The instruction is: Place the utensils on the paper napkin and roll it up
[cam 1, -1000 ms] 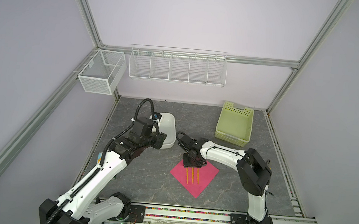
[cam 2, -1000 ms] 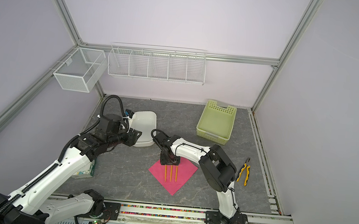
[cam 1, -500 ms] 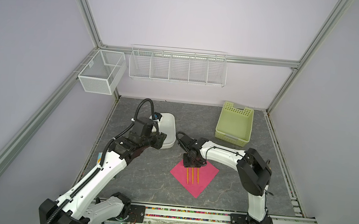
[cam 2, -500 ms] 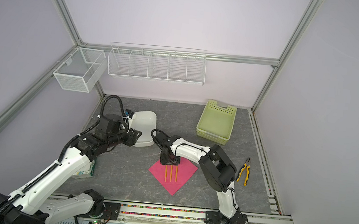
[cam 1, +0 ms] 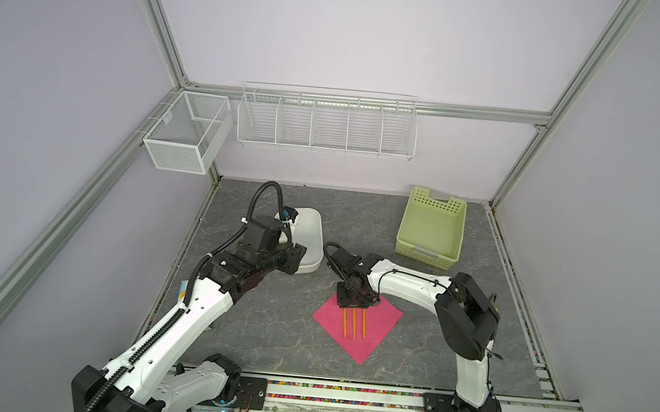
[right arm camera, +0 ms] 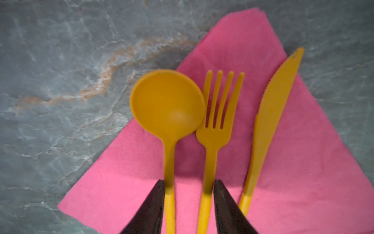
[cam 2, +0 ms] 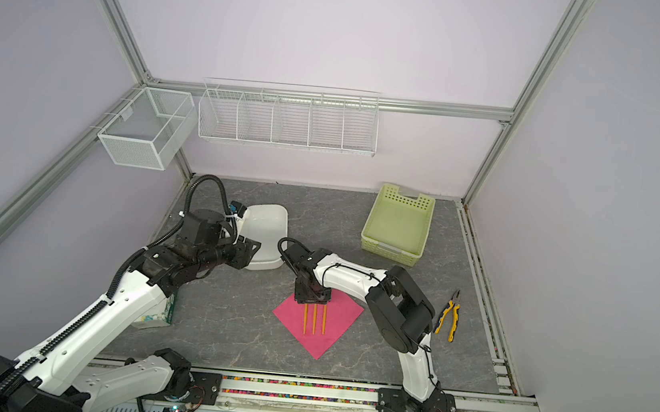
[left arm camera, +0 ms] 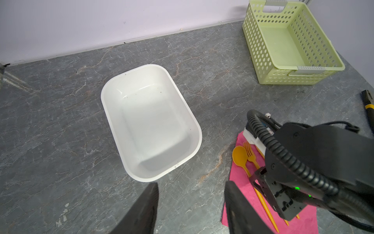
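**R:** Nothing's shifted in the top views since a second ago: paper napkin (cam 1: 380,325) and utensils (cam 1: 354,322) sit where they were.

**J:** Layout?

**R:** Napkin lies flat on the bench (cam 1: 264,334), nearest the front rail (cam 1: 341,396), one corner pointing at it. Utensils lie on it side by side, handles toward the rail: spoon (right arm camera: 167,103), fork (right arm camera: 214,129), knife (right arm camera: 271,113). Spoon bowl hangs partly off the napkin's edge, and so does the knife tip.

**J:** Right pincer?

**R:** right pincer (right arm camera: 188,183) is down over them, jaws apart, straddling the spoon and fork handles with a tip at the outer edge of each. Knife lies outside the jaws. All three are flat on the napkin.

**J:** Sides?

**R:** tissue box (cam 2: 155,318) under the left arm at the bench's left edge. pliers (cam 2: 454,303) lie right of the right arm.

**J:** Left?

**R:** left pincer (left arm camera: 191,183) hovers over bare bench just short of the white tub (left arm camera: 149,121), jaws apart.

**J:** Behind that?

**R:** green basket (cam 1: 430,226) in the right rear corner. wire rack (cam 1: 326,125) on the back wall, mesh box (cam 1: 185,133) on the left frame.
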`<state>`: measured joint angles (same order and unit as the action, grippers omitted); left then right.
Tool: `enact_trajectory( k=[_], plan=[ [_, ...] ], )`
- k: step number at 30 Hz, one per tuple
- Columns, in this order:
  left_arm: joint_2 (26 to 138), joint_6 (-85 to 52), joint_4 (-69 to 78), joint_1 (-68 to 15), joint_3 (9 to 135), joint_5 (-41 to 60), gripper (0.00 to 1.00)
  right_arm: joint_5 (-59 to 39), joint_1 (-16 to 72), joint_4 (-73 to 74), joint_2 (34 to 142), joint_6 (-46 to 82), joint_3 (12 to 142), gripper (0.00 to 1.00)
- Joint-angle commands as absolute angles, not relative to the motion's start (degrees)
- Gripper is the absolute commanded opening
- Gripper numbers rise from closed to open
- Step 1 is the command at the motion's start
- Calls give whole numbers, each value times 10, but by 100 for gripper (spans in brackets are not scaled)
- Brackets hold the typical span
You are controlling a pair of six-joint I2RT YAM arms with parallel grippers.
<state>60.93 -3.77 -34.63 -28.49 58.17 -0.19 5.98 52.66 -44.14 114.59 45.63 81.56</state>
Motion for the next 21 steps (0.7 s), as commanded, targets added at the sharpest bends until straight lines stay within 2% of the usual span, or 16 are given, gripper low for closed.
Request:
enact_trajectory(
  k=[1, 21],
  plan=[
    [608, -24, -355, -281, 578, -8, 54, 66, 528, -456, 1156, 463, 820, 42],
    [614, -24, -356, -282, 579, -6, 54, 72, 527, -456, 1154, 463, 818, 42]
  ],
)
